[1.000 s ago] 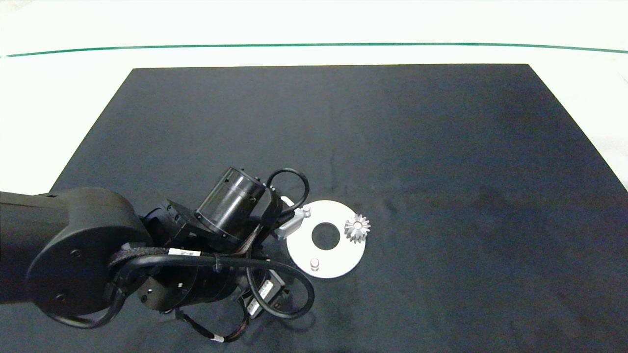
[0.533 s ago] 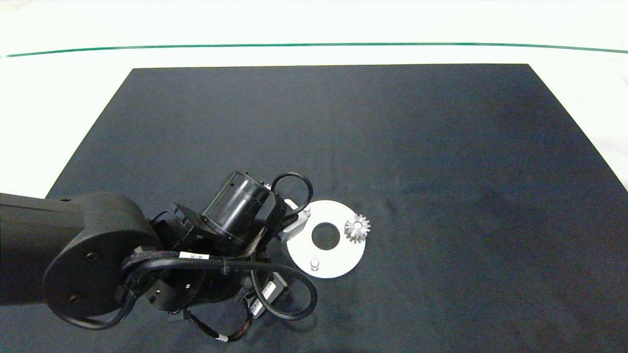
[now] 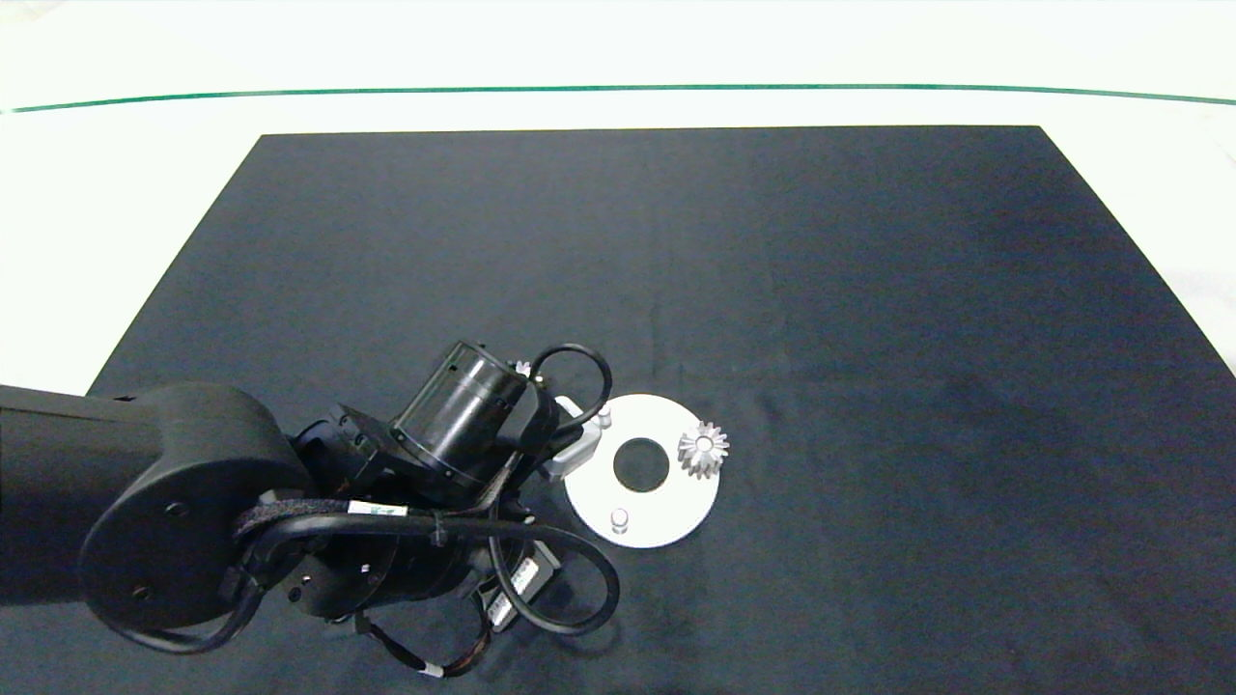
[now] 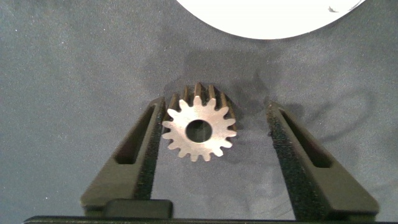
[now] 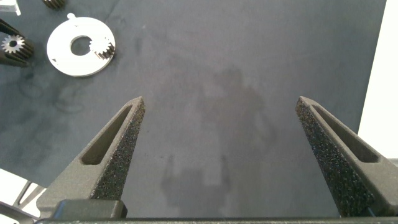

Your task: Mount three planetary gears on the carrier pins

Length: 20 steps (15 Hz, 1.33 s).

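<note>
Head view: white disc (image 3: pixel 642 470) on black mat (image 3: pixel 676 270), one gear (image 3: pixel 703 450) seated on its rim pin, two pins bare (image 3: pixel 619 520). Left gripper (image 3: pixel 570 439) at disc's edge opposite that gear.

Left wrist view: left gripper (image 4: pixel 214 134) open, second gear (image 4: pixel 199 130) flat on mat between fingers, touching one, just beside disc (image 4: pixel 267 15).

Right wrist view: right gripper (image 5: pixel 219 127) open, empty, well apart from disc (image 5: pixel 81 45).

One gear (image 3: pixel 703 450) seated on disc (image 3: pixel 666 507); another (image 4: pixel 199 129) seemingly loose.
</note>
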Tool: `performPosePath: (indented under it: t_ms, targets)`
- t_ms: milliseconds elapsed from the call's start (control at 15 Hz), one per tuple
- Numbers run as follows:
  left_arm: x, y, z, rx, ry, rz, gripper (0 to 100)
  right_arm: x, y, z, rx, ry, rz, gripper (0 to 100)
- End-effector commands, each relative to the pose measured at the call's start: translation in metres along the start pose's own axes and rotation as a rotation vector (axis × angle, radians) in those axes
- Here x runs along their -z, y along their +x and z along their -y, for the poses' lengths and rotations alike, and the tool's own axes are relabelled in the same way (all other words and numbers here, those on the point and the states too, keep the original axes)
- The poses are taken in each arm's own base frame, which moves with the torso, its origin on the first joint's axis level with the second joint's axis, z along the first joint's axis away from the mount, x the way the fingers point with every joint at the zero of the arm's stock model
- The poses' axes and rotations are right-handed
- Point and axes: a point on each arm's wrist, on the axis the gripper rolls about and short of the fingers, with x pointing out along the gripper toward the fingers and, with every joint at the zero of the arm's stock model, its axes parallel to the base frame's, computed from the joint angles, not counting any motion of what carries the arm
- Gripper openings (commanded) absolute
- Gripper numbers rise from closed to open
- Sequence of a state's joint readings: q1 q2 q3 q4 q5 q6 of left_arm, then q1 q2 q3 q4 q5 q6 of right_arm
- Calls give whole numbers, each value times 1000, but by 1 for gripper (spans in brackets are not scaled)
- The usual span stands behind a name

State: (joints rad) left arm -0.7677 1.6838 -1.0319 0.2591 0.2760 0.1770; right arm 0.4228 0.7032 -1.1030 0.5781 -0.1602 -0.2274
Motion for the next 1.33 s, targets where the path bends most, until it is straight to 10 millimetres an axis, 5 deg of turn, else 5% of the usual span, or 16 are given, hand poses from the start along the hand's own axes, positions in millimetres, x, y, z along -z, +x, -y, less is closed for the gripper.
performPosePath:
  t_ms: [67, 1133, 1333]
  targets:
    - [1, -1, 0, -1, 2, -2, 56, 1, -2, 0, 1, -6, 2, 100]
    - [5, 1, 1, -14, 0, -8, 24, 1, -5, 1, 2, -16, 14, 100]
    - [-5, -14, -3, -24, -20, 57, 18, 2, -6, 1, 4, -15, 16, 100]
